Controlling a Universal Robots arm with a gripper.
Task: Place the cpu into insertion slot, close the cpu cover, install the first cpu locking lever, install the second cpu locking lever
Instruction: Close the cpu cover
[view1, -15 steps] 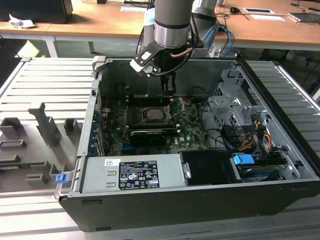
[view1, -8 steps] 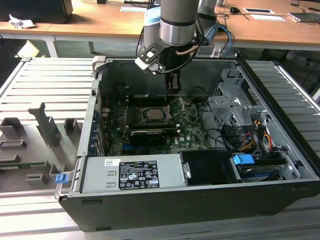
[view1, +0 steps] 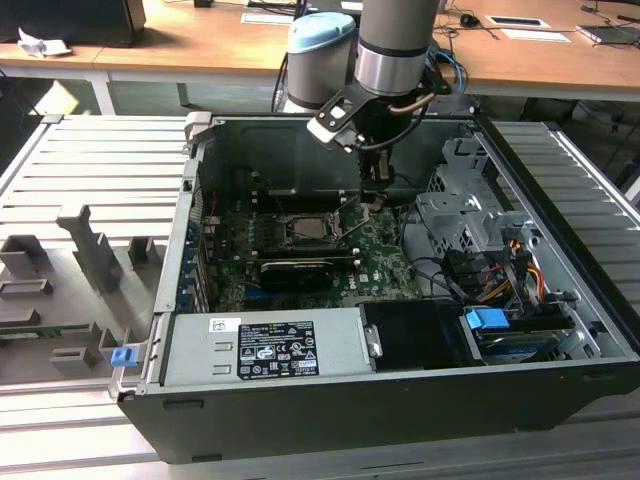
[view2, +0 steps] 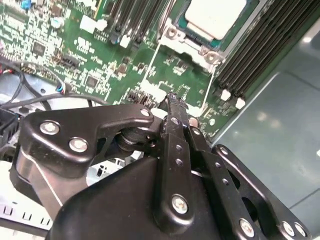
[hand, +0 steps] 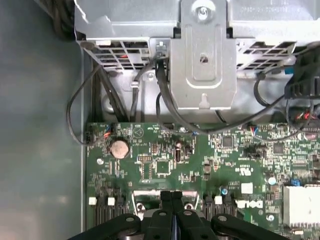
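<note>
Cpu (view2: 215, 17) placement is already done: you can see it lying flat in the slot (view2: 197, 40), its silver top bare. In the exterior view it lies near the middle of the board (hand: 165, 150), inside the open case (view1: 330, 420) on the ribbed tabletop (view1: 90, 170).

Your cover (hand: 150, 192) is not down. In the second wrist view its thin frame stands raised off the slot, and the green board shows through its window.

Your pincer (view2: 172, 99) is clenched — in both wrist views the fingers press together with no gap between them. The tips are right at the raised cover's free edge. You cannot tell from these views whether they nip that edge or only meet it.

In the exterior view the arm reaches down into the case from the far side, with the pincer (view1: 375, 195) just beside the slot on the exterior view's right. The graphics card (view1: 295, 268) lies nearer the camera than the slot — apart from the pincer. Long black memory slots (view2: 260, 50) run alongside the cpu.
</note>
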